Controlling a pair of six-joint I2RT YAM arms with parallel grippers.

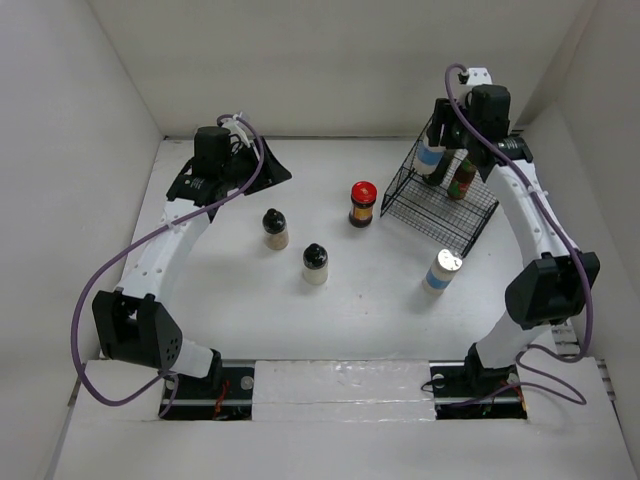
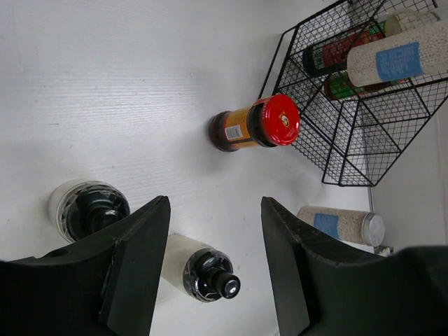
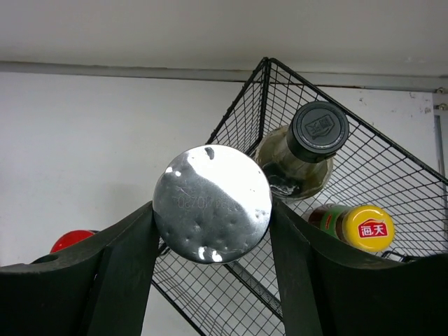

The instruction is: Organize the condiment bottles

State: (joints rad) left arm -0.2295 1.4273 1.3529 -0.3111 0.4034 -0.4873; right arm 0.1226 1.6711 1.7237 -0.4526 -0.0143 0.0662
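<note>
Two bottles sit in the wire rack (image 1: 440, 205): a tall dark bottle and a yellow-capped bottle, with a silver-lidded jar (image 3: 212, 204) pinched in the right jaws (image 3: 212, 231) above it. On the desk (image 1: 230, 290) stand the red-lidded jar (image 1: 362, 203), two black-capped shakers (image 1: 275, 229) and another silver-lidded jar (image 1: 441, 270). Left jaws (image 2: 213, 269) spread, holding nothing.

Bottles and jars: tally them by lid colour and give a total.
Black lids: 3 (shaker, shaker, tall bottle)
Silver lids: 2 (jar on the table, jar in the right claw)
Red lid: 1 (jar)
Yellow cap: 1 (bottle)
Total: 7
</note>
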